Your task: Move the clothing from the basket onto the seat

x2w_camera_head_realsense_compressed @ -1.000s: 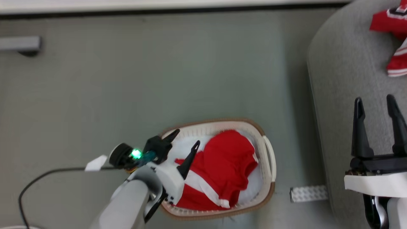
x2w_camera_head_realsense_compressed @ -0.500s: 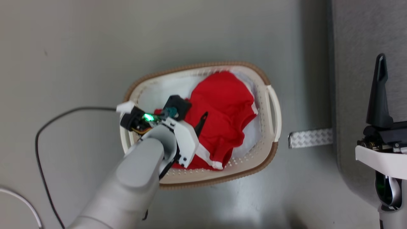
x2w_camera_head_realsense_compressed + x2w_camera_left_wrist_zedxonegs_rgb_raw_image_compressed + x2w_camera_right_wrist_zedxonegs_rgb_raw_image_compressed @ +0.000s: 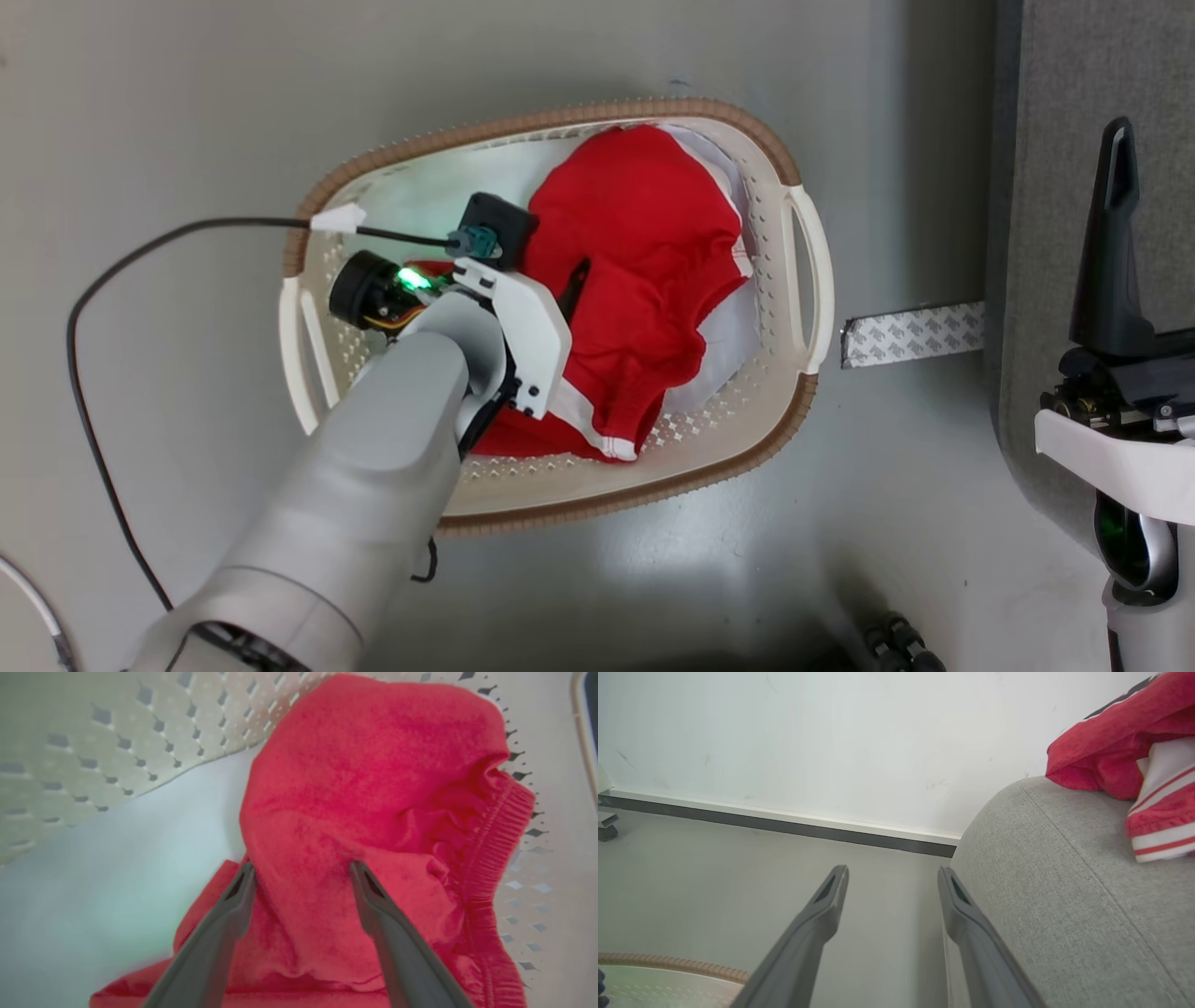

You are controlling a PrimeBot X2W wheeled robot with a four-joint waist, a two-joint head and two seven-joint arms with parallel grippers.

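Basket [image 3: 805, 280] sits on the floor [image 3: 168, 103], beside the seat [image 3: 1064, 896]. In it is the clothing [image 3: 644, 243], red w/ white trim, bunched toward the basket's right end and lying over a pale cloth [image 3: 728, 341]. Left gripper [image 3: 302, 868] is down inside the basket. Its fingers are apart, tips pressed into the red fabric w/ a fold humped btwn them, not clamped. Right gripper [image 3: 893, 871] is spread too, holding nothing, in the air by the seat's rounded edge. Another red-and-white garment [image 3: 1120, 737] lies on top of the seat.
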